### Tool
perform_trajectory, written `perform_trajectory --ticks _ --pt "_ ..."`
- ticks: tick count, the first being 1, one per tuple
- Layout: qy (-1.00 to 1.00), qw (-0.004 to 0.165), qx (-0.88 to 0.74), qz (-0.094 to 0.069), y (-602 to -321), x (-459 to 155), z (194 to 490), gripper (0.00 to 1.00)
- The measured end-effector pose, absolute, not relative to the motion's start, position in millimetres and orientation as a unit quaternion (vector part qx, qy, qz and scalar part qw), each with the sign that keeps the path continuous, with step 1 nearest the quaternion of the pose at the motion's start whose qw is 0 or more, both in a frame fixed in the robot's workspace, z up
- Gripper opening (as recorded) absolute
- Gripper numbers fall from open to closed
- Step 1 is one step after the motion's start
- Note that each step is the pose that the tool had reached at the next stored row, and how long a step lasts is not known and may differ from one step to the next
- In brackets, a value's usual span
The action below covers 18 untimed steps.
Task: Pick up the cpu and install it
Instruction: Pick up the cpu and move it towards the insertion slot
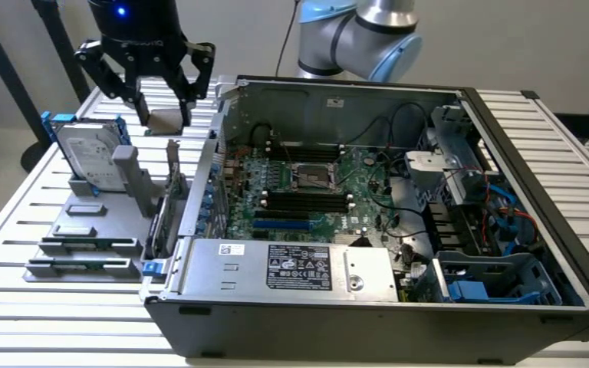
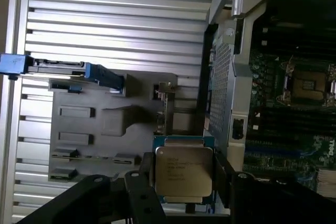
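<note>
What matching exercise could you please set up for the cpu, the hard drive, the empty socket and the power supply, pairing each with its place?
Things:
1. cpu
2. hard drive
3. empty socket
4. power supply

Places:
A. on the green motherboard
B. between the claw's fingers
C. upright in a blue bracket
D. inside the case, against its wall nearest the exterior camera

Pairs: 1-B, 2-C, 3-A, 4-D.
</note>
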State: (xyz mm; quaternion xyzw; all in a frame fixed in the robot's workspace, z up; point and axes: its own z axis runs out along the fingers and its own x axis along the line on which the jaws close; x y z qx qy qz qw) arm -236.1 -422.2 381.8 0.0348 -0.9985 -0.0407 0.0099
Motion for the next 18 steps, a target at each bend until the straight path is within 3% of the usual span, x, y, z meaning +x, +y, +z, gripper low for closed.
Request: perform_trajectory --ticks 18 --pt "-0.998 0.01 0.035 -0.046 -412 -154 379 0.55"
